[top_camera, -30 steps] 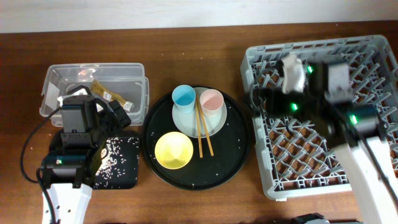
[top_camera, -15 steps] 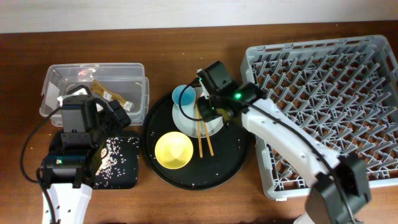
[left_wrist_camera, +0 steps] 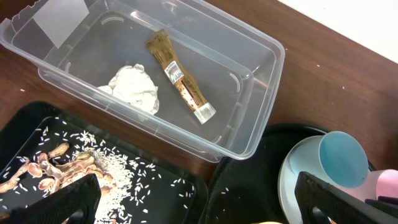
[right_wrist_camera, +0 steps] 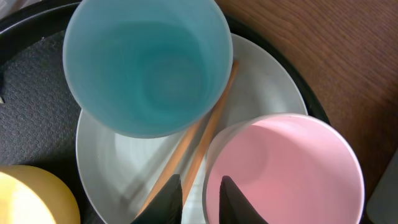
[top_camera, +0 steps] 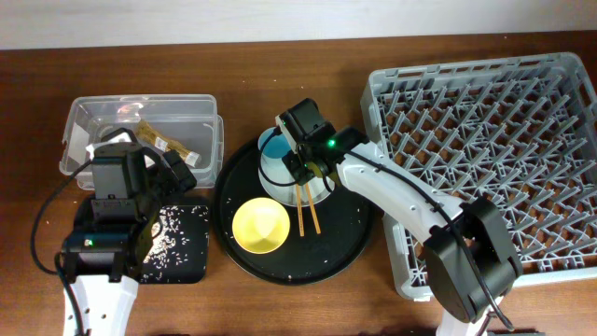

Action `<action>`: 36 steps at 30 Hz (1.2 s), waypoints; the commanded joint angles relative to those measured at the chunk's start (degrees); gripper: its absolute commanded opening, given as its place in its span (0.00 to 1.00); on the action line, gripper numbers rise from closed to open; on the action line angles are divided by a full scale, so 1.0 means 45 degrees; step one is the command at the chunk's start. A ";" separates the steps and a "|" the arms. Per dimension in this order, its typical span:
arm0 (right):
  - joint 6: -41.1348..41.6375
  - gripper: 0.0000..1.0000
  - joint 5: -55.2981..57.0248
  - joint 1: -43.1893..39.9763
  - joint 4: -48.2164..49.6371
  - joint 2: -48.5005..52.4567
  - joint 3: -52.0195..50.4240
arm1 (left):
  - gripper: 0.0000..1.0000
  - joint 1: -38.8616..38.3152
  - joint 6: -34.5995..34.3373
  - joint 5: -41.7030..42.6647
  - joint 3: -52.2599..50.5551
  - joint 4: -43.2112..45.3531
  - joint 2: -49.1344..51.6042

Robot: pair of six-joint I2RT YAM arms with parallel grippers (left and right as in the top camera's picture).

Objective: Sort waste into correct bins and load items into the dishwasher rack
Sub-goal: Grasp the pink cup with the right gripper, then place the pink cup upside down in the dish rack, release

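The right gripper (right_wrist_camera: 199, 183) hangs over the big round black tray (top_camera: 347, 245) in the middle of the brown wooden table (top_camera: 280, 56). Its two dark fingers (right_wrist_camera: 173, 194) are a little apart. One sits just outside the rim of the pink cup (right_wrist_camera: 292, 168) and one just inside it, and they do not squeeze it.

The pink cup stands on the pale grey-white round plate (right_wrist_camera: 102, 165), at its right side. The light blue cup (right_wrist_camera: 146, 68) stands just beside it on the left. The wooden chopsticks (right_wrist_camera: 200, 135) lie between the two cups. The small yellow bowl (right_wrist_camera: 28, 199) sits on the near part of the round tray.

The big grey plastic rack with upright pegs (top_camera: 392, 86) is on the right.

The left gripper (left_wrist_camera: 198, 186) hangs over the flat black rectangular tray (left_wrist_camera: 163, 188) at the near left, fingers wide apart and holding nothing. Beige peanut shells (left_wrist_camera: 55, 171) and white rice bits (left_wrist_camera: 118, 163) lie in that tray. Just behind it is the clear plastic tub (left_wrist_camera: 250, 127). The crumpled white tissue (left_wrist_camera: 134, 87) and the long gold-brown wrapper (left_wrist_camera: 180, 78) lie inside.
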 commanded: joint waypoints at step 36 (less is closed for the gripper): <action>-0.3468 0.04 -1.9851 -1.0802 -0.0355 0.0418 0.0189 | 0.99 0.0058 0.0165 -0.0131 0.0092 0.0019 -0.0068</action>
